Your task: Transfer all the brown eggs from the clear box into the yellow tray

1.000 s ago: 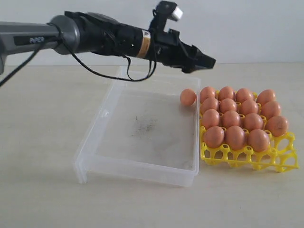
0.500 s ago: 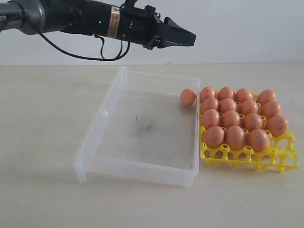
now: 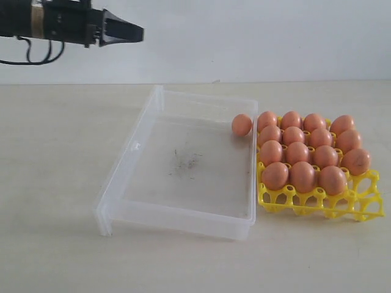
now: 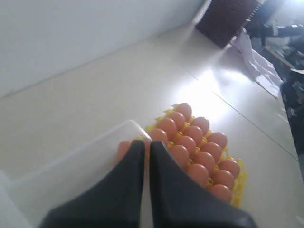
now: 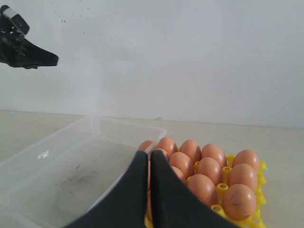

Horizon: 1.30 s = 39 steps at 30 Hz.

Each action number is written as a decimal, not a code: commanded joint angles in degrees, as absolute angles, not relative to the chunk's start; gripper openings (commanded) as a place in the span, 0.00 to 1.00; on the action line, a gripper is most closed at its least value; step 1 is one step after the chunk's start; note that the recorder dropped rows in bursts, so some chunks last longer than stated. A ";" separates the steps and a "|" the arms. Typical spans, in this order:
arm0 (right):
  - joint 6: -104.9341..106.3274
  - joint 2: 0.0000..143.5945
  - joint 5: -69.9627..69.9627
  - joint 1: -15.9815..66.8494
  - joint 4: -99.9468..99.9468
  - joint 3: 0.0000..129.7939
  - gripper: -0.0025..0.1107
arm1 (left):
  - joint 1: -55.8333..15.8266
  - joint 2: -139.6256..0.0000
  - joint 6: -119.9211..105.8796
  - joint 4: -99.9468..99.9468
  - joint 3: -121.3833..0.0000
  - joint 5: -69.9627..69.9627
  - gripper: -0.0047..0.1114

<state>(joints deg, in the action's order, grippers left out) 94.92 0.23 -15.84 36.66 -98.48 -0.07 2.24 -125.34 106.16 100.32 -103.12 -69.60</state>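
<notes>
One egg [image 3: 242,124] is left in the box [image 3: 129,152], in the far corner on the tray side, right up vs the wall; the other eggs [image 3: 297,152] sit in the tray [image 3: 365,212], which is just beside the box. We reckon the corner is the trouble: w/ walls on two sides there's little room for a finger behind it, so a claw coming down could catch the rim, shove the box into the tray, or nudge the egg so it rolls off over the bare floor. Too hard a squeeze may crack it, too soft & it slips, and a low carry over the wall could knock the nearest tray eggs. It's smooth, orange-brown, oval, no cracks we can see. The left claw [image 3: 140,33] hangs high, well apart from the box, tips pressed together & empty; the right claw [image 5: 149,154], seen only from its wrist cam, is likewise pressed together w/ nothing in it
</notes>
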 commanded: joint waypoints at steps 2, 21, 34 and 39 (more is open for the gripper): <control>95.00 0.00 -15.60 36.50 -98.52 0.00 0.02 | 11.92 -121.13 107.76 99.95 -98.99 -69.96 0.07; 95.00 0.00 -15.60 36.50 -98.52 0.00 0.02 | 40.25 -104.33 38.70 31.16 -24.47 -69.96 0.07; 95.00 0.00 -15.60 36.50 -98.52 0.00 0.02 | 31.27 -104.34 29.98 44.86 -16.20 -69.96 0.07; 95.00 0.00 -15.60 36.50 -98.52 0.00 0.02 | 31.27 -104.34 29.98 45.45 -16.20 -69.96 0.07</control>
<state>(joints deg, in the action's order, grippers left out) 94.92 0.23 -15.84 36.66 -98.48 -0.07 31.57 -104.93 30.40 45.18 -16.52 -69.27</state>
